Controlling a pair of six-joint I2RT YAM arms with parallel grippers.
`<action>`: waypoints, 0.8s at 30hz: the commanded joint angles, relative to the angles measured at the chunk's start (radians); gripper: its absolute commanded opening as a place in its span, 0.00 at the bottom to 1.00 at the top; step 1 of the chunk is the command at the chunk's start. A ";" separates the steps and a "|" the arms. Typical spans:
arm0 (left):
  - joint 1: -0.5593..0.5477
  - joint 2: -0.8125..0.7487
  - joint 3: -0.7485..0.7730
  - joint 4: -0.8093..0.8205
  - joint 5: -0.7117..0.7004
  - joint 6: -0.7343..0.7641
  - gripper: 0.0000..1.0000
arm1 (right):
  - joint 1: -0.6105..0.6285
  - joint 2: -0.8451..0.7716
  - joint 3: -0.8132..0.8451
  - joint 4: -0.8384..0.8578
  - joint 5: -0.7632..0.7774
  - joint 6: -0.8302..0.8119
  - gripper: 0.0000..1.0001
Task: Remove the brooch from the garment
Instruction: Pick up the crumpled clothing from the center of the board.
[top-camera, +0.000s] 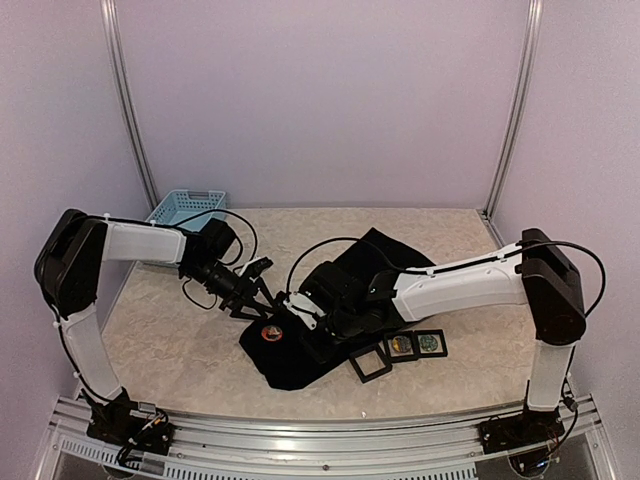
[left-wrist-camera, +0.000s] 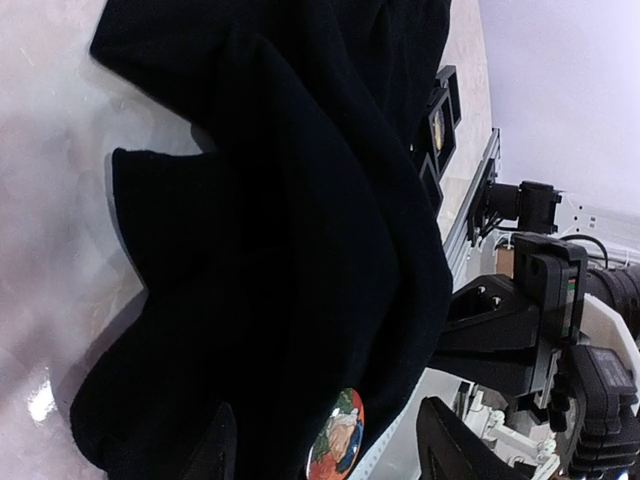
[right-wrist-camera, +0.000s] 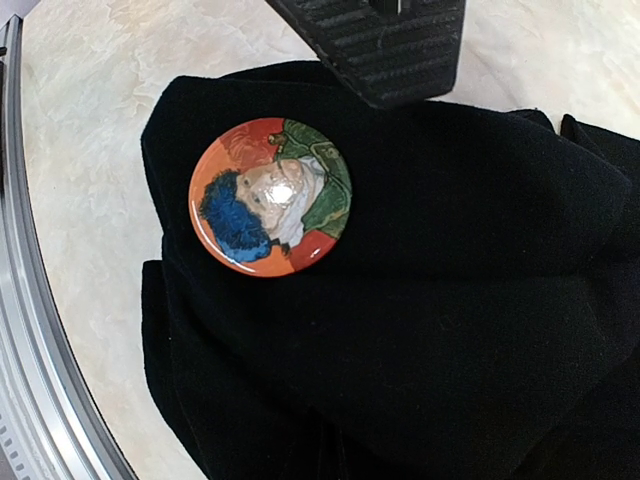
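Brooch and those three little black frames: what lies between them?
The right gripper and the black garment: its dark fabric fills the stretch from the brooch toward the nearest frame. The top view shows this best.

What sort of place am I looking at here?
Probably a robot test booth in a lab: plain walls and metal posts enclose a small table, with two robot arms bolted to a rail.

Bare tabletop (top-camera: 170, 340) lying open along the left edge and far right corner, black garment (top-camera: 290, 365) and right arm (top-camera: 450, 285) sprawling across the middle, three frames (top-camera: 403, 347) crowding the front right, basket (top-camera: 185, 215) occupying the far left corner
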 joint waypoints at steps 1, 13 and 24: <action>-0.015 0.026 0.006 -0.019 0.002 0.011 0.52 | 0.005 -0.034 -0.014 0.006 0.024 0.014 0.00; -0.019 0.040 -0.009 -0.015 0.008 0.002 0.20 | 0.005 -0.050 -0.035 0.021 0.041 0.027 0.00; 0.038 0.005 -0.022 0.050 0.079 -0.097 0.00 | -0.002 -0.083 -0.048 0.028 0.142 0.047 0.00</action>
